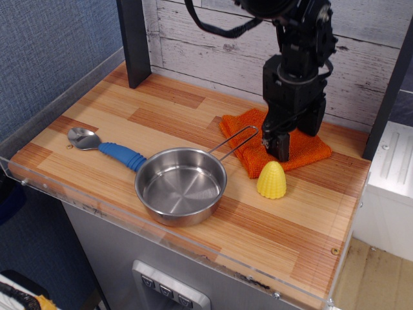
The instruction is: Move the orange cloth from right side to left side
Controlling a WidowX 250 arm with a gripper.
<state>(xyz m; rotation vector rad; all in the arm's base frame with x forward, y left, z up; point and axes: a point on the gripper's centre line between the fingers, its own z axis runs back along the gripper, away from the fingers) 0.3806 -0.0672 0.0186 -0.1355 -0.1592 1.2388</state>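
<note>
Black gripper [279,150] down on bright orange knitted cloth [308,150], placed to pinch near edge | jaws open | steel pan [181,187] occupies left route

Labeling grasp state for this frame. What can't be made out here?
- Gripper: its fingers are open, but contact with the orange cloth cannot be told.
- Orange cloth: its middle is covered by the gripper; its front left part is crossed by the wire handle of the steel pan.
- Arm: cut off by the top edge of the view.
- Spoon: the end of its blue handle disappears behind the pan rim.
</note>
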